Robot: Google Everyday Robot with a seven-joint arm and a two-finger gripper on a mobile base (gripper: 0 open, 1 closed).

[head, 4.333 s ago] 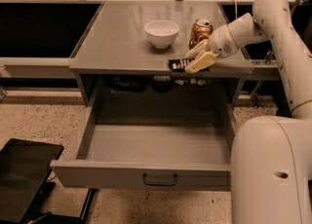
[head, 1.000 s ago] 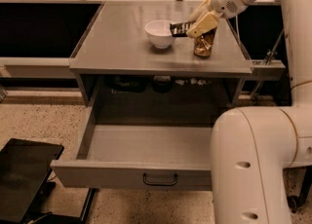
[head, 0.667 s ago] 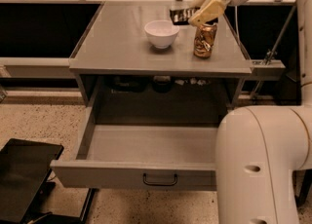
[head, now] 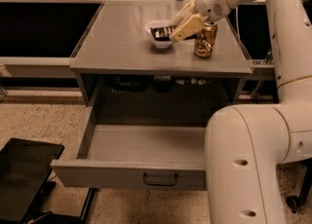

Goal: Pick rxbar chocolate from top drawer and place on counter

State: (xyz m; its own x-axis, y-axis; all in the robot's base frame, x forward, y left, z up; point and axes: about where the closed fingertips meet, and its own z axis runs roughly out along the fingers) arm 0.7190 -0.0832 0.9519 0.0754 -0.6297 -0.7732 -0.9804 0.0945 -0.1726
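My gripper is above the counter, at its back right, shut on the rxbar chocolate. The dark bar sticks out to the left of my pale fingers and hangs over the white bowl. The copper-coloured can stands just right of the gripper. The top drawer is pulled fully open below; the part of its floor that I see holds nothing. My arm hides its right end.
Dark side shelves flank the cabinet on the left and right. A black flat object lies on the speckled floor at the lower left. My white arm body fills the lower right.
The gripper has carried the rxbar up from the counter's front edge to the counter's back right, then moved left and down so the bar now hangs over the white bowl.
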